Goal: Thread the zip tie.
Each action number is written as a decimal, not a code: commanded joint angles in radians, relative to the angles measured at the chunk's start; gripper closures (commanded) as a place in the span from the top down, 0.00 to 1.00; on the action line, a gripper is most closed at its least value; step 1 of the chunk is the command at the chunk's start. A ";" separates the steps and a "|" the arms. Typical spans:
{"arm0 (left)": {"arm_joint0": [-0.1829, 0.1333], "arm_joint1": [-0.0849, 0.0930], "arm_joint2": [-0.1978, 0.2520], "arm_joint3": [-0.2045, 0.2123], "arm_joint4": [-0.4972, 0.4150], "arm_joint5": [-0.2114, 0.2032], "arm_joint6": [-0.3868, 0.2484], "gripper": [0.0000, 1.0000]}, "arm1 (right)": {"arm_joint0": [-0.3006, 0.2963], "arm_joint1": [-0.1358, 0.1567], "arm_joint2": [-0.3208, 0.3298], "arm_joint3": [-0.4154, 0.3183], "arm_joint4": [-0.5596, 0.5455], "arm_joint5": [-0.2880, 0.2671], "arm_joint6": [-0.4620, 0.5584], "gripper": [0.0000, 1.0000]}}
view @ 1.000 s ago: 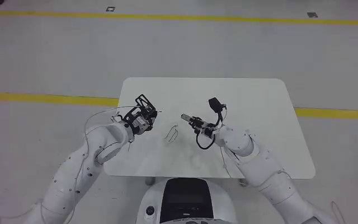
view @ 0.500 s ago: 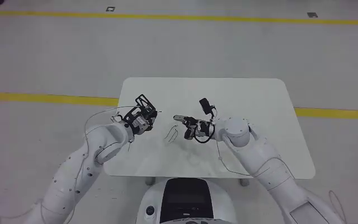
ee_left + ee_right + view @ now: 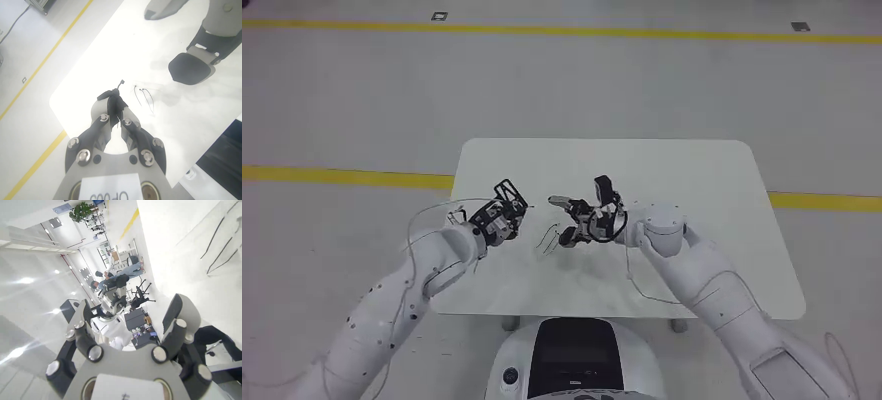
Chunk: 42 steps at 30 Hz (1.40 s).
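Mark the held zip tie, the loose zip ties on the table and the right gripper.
held zip tie [image 3: 122,82], left wrist view, its square head.
loose zip ties [image 3: 151,98], left wrist view, mid-strap of one.
right gripper [image 3: 131,304], right wrist view, midway between its open fingertips.

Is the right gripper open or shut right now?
Open: the right gripper has its fingers spread wide apart, with nothing held between them.

White table [image 3: 722,180], yellow floor stripes [image 3: 342,177], black office chair [image 3: 140,293] & potted plant [image 3: 79,212] in bkgd
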 commanded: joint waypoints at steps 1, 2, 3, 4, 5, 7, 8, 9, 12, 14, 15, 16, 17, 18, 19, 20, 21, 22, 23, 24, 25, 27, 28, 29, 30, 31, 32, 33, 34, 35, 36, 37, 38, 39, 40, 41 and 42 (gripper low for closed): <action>0.002 0.002 0.001 -0.006 0.016 0.000 0.017 0.00 | 0.014 -0.003 -0.006 0.021 0.011 0.000 0.003 1.00; 0.003 0.003 0.000 -0.006 0.018 0.001 0.021 0.00 | 0.014 -0.003 -0.006 0.021 0.011 0.000 0.003 1.00; 0.003 0.003 0.000 -0.006 0.018 0.001 0.021 0.00 | 0.014 -0.003 -0.006 0.021 0.011 0.000 0.003 1.00; 0.003 0.003 0.000 -0.006 0.018 0.001 0.021 0.00 | 0.014 -0.003 -0.006 0.021 0.011 0.000 0.003 1.00; 0.003 0.003 0.000 -0.006 0.018 0.001 0.021 0.00 | 0.014 -0.003 -0.006 0.021 0.011 0.000 0.003 1.00; 0.003 0.003 0.000 -0.006 0.020 0.003 0.023 0.00 | 0.014 -0.003 -0.006 0.021 0.011 0.000 0.003 1.00; 0.005 0.002 0.006 -0.001 0.030 0.006 0.031 0.00 | 0.012 -0.003 -0.006 0.020 0.011 -0.002 -0.002 1.00; 0.005 0.001 0.011 0.000 0.033 0.000 0.034 0.00 | 0.004 -0.003 -0.005 0.014 0.012 -0.008 -0.015 1.00; 0.000 0.000 0.033 0.003 0.050 0.000 0.032 0.00 | -0.012 -0.004 0.002 -0.002 0.020 -0.020 -0.045 1.00; -0.003 -0.001 0.040 0.005 0.051 0.000 0.033 0.00 | -0.016 -0.004 0.005 -0.010 0.023 -0.023 -0.054 1.00; -0.004 -0.002 0.044 0.006 0.050 0.000 0.033 0.00 | -0.018 -0.005 0.006 -0.015 0.025 -0.025 -0.061 1.00; -0.005 -0.002 0.046 0.007 0.050 0.000 0.033 0.00 | -0.019 -0.005 0.006 -0.020 0.027 -0.028 -0.064 1.00; -0.005 -0.003 0.048 0.008 0.050 0.000 0.033 0.00 | -0.021 -0.006 0.004 -0.026 0.029 -0.034 -0.059 1.00; -0.005 -0.003 0.050 0.008 0.053 0.001 0.032 0.00 | -0.021 -0.006 0.004 -0.026 0.029 -0.034 -0.059 1.00; -0.004 -0.004 0.052 0.007 0.057 0.004 0.034 0.00 | -0.021 -0.006 0.004 -0.026 0.029 -0.034 -0.059 1.00; -0.004 -0.004 0.051 0.007 0.057 0.006 0.034 0.00 | -0.021 -0.006 0.004 -0.026 0.029 -0.034 -0.059 1.00; -0.004 -0.004 0.051 0.007 0.057 0.006 0.034 0.00 | -0.021 -0.006 0.004 -0.026 0.029 -0.034 -0.059 1.00; -0.004 -0.004 0.051 0.007 0.057 0.006 0.034 0.00 | -0.021 -0.006 0.004 -0.026 0.029 -0.034 -0.059 1.00; -0.004 -0.004 0.051 0.007 0.057 0.006 0.034 0.00 | -0.021 -0.006 0.004 -0.026 0.029 -0.034 -0.059 1.00; -0.004 -0.004 0.051 0.007 0.057 0.006 0.034 0.00 | -0.021 -0.006 0.004 -0.026 0.029 -0.034 -0.059 1.00; -0.004 -0.004 0.051 0.007 0.057 0.006 0.034 0.00 | -0.028 -0.006 0.003 -0.031 0.026 -0.040 -0.069 1.00; -0.004 -0.004 0.051 0.007 0.057 0.006 0.034 0.00 | -0.037 -0.006 0.000 -0.040 0.017 -0.044 -0.078 1.00; -0.004 -0.004 0.051 0.007 0.057 0.006 0.034 0.00 | -0.039 -0.006 -0.001 -0.043 0.014 -0.044 -0.076 1.00; -0.004 -0.004 0.051 0.007 0.057 0.006 0.034 0.00 | -0.041 -0.006 -0.002 -0.046 0.011 -0.046 -0.073 1.00; -0.004 -0.004 0.051 0.007 0.057 0.006 0.034 0.00 | -0.042 -0.005 -0.002 -0.047 0.007 -0.047 -0.071 1.00; -0.004 -0.004 0.051 0.007 0.057 0.006 0.034 0.00 | -0.042 -0.005 -0.003 -0.048 0.003 -0.048 -0.072 1.00; -0.004 -0.004 0.051 0.007 0.057 0.006 0.034 0.00 | -0.044 -0.005 -0.003 -0.049 0.000 -0.046 -0.077 0.90; -0.004 -0.004 0.051 0.007 0.057 0.006 0.034 0.00 | -0.044 -0.006 -0.003 -0.050 0.001 -0.046 -0.080 0.69; -0.004 -0.004 0.051 0.007 0.057 0.006 0.034 0.00 | -0.045 -0.006 -0.003 -0.050 0.001 -0.046 -0.083 0.49; -0.004 -0.004 0.051 0.007 0.057 0.006 0.034 0.00 | -0.046 -0.006 -0.003 -0.051 0.001 -0.047 -0.087 0.46; -0.004 -0.004 0.051 0.007 0.057 0.006 0.034 0.00 | -0.047 -0.007 -0.003 -0.052 -0.001 -0.050 -0.093 0.44; -0.004 -0.004 0.051 0.007 0.057 0.006 0.034 0.00 | -0.048 -0.007 -0.003 -0.053 -0.002 -0.051 -0.098 0.42; -0.004 -0.004 0.051 0.007 0.057 0.006 0.034 0.00 | -0.049 -0.008 -0.002 -0.054 -0.002 -0.052 -0.103 0.41; -0.004 -0.004 0.051 0.007 0.057 0.006 0.034 0.00 | -0.051 -0.008 -0.002 -0.056 -0.002 -0.054 -0.109 0.39; -0.004 -0.004 0.051 0.007 0.057 0.006 0.034 0.00 | -0.052 -0.008 -0.002 -0.057 -0.002 -0.056 -0.110 0.38; -0.004 -0.004 0.051 0.007 0.057 0.006 0.034 0.00 | -0.053 -0.009 -0.002 -0.058 -0.002 -0.057 -0.110 0.36; -0.004 -0.004 0.051 0.007 0.057 0.006 0.034 0.00 | -0.053 -0.009 -0.001 -0.058 -0.003 -0.058 -0.108 0.34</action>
